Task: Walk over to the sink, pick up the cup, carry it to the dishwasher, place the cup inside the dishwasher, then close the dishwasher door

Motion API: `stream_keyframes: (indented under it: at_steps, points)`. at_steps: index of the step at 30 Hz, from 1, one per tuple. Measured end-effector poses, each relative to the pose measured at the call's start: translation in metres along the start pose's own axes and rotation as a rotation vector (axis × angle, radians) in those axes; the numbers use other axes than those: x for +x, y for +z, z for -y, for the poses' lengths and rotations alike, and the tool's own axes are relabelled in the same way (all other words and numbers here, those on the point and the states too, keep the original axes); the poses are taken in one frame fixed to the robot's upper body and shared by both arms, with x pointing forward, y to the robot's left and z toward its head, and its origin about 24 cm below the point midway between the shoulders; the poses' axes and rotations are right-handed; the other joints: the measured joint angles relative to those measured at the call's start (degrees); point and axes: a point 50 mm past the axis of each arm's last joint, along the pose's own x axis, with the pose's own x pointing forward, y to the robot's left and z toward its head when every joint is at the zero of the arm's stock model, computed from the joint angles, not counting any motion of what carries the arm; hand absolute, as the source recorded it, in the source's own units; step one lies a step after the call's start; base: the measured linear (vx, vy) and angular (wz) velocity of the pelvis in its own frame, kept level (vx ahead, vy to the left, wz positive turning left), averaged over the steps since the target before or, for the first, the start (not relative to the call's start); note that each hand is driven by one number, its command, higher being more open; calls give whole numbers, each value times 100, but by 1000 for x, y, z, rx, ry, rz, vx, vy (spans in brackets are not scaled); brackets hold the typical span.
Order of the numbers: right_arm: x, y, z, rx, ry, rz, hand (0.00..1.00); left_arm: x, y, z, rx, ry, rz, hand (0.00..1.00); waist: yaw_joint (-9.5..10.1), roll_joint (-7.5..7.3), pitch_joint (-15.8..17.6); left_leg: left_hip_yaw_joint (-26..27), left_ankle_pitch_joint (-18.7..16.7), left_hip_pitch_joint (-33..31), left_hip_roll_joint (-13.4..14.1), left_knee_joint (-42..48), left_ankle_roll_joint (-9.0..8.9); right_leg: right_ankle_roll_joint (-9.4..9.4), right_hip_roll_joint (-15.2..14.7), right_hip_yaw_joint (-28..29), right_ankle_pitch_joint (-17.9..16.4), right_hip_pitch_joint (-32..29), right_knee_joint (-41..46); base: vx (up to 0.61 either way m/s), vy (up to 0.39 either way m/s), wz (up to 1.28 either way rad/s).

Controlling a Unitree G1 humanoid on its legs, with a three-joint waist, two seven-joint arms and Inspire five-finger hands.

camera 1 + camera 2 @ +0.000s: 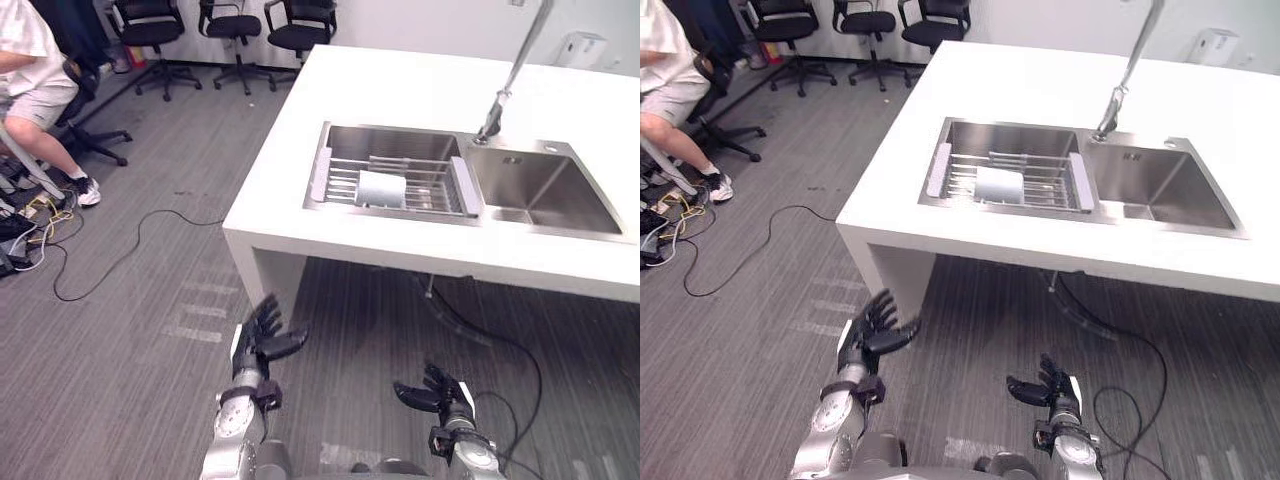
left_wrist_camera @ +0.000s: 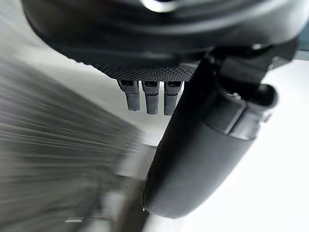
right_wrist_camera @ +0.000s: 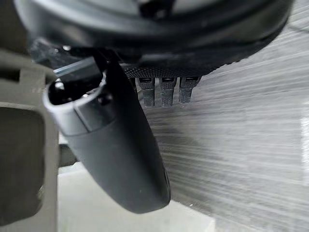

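A pale cup (image 1: 382, 188) lies on its side on a wire rack (image 1: 430, 185) set in the left basin of a steel double sink (image 1: 560, 180). The sink is sunk into a white counter (image 1: 400, 90). My left hand (image 1: 258, 340) hangs low in front of the counter's near corner, fingers straight and spread, holding nothing. My right hand (image 1: 440, 395) is lower and to the right, above the floor, fingers relaxed and empty. Both hands are well short of the cup. In the wrist views the left hand's fingers (image 2: 149, 96) and the right hand's fingers (image 3: 166, 92) point out straight.
A tall faucet (image 1: 510, 75) rises between the basins. A person (image 1: 40, 90) sits at the far left beside cables (image 1: 30, 235) on the carpet. Several black office chairs (image 1: 235, 30) stand at the back. A white box (image 1: 582, 48) sits at the counter's far right.
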Motion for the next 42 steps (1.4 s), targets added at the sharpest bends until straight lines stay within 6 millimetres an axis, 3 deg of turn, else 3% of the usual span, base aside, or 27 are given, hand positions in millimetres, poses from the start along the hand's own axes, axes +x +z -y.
stream_keyframes:
  at_steps: [2, 3, 4, 5, 8, 11, 13, 14, 15, 16, 17, 20, 21, 22, 23, 24, 26, 27, 28, 29, 31, 34, 36, 38, 42]
  points:
    - [0, -1, 2, -2, -6, -2, 90, -2, 30, 8, -20, -29, 138, 90, 0, 59, -17, -22, 106, 0, -309, -1577, 19, 273, -168, 65, -256, 70, 229, 310, 232, -2]
    - [0, 0, 5, -9, -11, 0, 90, -4, 37, 11, -29, -36, 174, 90, 3, 112, -40, -64, 523, 55, -393, -2040, 172, 357, -171, 112, -344, 45, 363, 325, 255, -7]
    - [0, -5, 2, -6, -6, -22, 90, -4, 47, 13, -29, -49, 228, 90, 57, -57, -44, 90, 510, 227, -604, -2144, 264, 456, -346, 349, -491, 51, 417, 313, 228, 11]
    - [-1, -8, 1, -6, -1, -32, 90, -6, 57, 16, -30, -51, 270, 90, 58, -126, -81, 87, 487, 256, -781, -2219, 318, 461, -437, 574, -486, 153, 186, 320, 218, 17]
    - [1, -9, -3, -8, 9, -49, 90, -13, 76, 19, -42, -43, 366, 90, 164, -142, -79, 189, 367, 339, -905, -2187, 486, 595, -547, 745, -395, 361, -158, 267, 144, 2]
    - [4, -8, -7, -14, 28, -46, 90, -26, 95, 30, -63, -94, 470, 90, 265, -138, -104, 260, 151, 561, -913, -2276, 445, 719, -587, 925, -321, 436, -113, 176, 55, -26]
    - [4, -7, -9, -20, 38, -48, 90, -33, 101, 45, -76, -184, 499, 90, 295, -183, -107, 380, -4, 782, -855, -2426, 410, 945, -582, 1041, -418, -22, 1025, 130, 32, -37]
    - [3, -10, -10, -31, 47, -53, 90, -36, 100, 53, -73, -234, 493, 90, 252, -267, -128, 450, -70, 942, -895, -2488, 411, 1359, -686, 1039, -367, -506, 2083, 71, -6, -20]
    - [2, -13, -11, -32, 50, -63, 90, -37, 99, 55, -65, -257, 486, 90, 218, -316, -134, 477, -126, 1041, -917, -2507, 463, 1552, -757, 1038, -252, -741, 2621, 179, -39, -11]
    - [0, -19, -14, -27, 56, -85, 90, -39, 97, 60, -54, -293, 474, 90, 118, -380, -123, 470, -214, 1246, -939, -2528, 495, 1591, -905, 1020, -84, -1059, 3477, 194, -54, 0]
    - [-3, -24, -16, -33, 62, -102, 90, -40, 96, 63, -38, -311, 472, 90, 17, -391, -132, 453, -301, 1400, -922, -2542, 474, 1284, -955, 951, -265, -1321, 3874, 270, -101, 5]
    - [-7, -29, -22, -54, 99, -115, 90, -37, 100, 71, -29, -350, 498, 90, -110, -387, -138, 362, -447, 1637, -654, -2583, 238, 740, -957, 500, -609, -1925, 3543, 248, -170, 10]
    - [-7, -30, -23, -58, 104, -115, 90, -36, 100, 73, -28, -355, 503, 90, -117, -387, -138, 346, -466, 1681, -584, -2599, 166, 684, -934, 429, -640, -2029, 3330, 281, -253, 12]
    - [-7, -30, -23, -62, 109, -115, 90, -31, 100, 75, -24, -364, 508, 90, -138, -407, -155, 303, -483, 1756, -472, -2602, -35, 622, -871, 332, -568, -2133, 2638, 298, -265, 14]
    - [-8, -30, -24, -66, 114, -116, 90, -29, 100, 75, -13, -363, 506, 90, -163, -571, -256, 282, -555, 1784, -504, -2554, -190, 538, -852, 325, -36, -2112, 1797, 347, -278, 17]
    - [-7, -31, -18, -84, 103, -122, 90, -25, 93, 74, 1, -352, 484, 90, -220, -387, -273, 178, -643, 1862, -357, -2510, -325, 486, -746, 224, -18, -2039, 1884, 351, -244, -1]
    - [-4, -26, -5, -116, 84, -108, 90, -19, 78, 75, 11, -330, 404, 90, -208, -99, -411, 175, -392, 2038, -142, -2727, -344, 320, -460, 174, -126, -1872, 1718, 378, -238, -14]
    - [-4, -26, -4, -119, 81, -105, 90, -18, 77, 76, 16, -331, 395, 90, -223, -51, -388, 154, -322, 2024, -68, -2576, -381, 292, -392, 145, -150, -1738, 1609, 326, -212, -7]
    - [-4, -25, 1, -124, 71, -106, 90, -18, 76, 77, 17, -335, 384, 90, -226, 36, -293, 62, -153, 1793, 135, -1753, -356, 264, -227, 97, -166, -1367, 1349, 282, -203, -1]
    - [-6, -29, 4, -123, 64, -115, 90, -18, 75, 76, 21, -337, 380, 90, -196, 62, -252, -80, 286, 1398, 344, -595, -295, 214, -114, 72, -193, -998, 1114, 286, -197, -6]
    - [-13, -38, 8, -122, 53, -140, 90, -18, 76, 75, 20, -329, 383, 90, -68, 22, -239, -87, 251, 910, 485, 422, -291, 99, -59, 101, -278, -610, 888, 180, -83, -15]
    - [-12, -36, 8, -121, 52, -136, 90, -17, 82, 68, 10, -291, 414, 90, -29, 39, -260, 71, -10, 371, 316, -19, -16, 101, -52, 179, -356, -489, 770, 161, 33, -14]
    - [-12, -37, 6, -118, 57, -143, 90, -15, 82, 62, 24, -261, 415, 90, 5, 98, -319, 8, 111, 468, 16, -1301, 55, 296, -45, 284, -354, -499, 788, 174, 124, -18]
    - [-11, -38, 2, -108, 77, -146, 90, -12, 80, 54, 95, -239, 413, 90, -11, -12, -376, -39, 82, 764, -252, -2085, -21, 444, -148, 358, -244, -508, 549, 194, 109, -4]
    - [-14, -48, 4, -109, 76, -190, 90, -10, 69, 54, 188, -255, 367, 90, -42, -31, -385, -7, 266, 1242, -527, -2768, 21, 540, -300, 436, -47, -99, 13, 113, 84, 7]
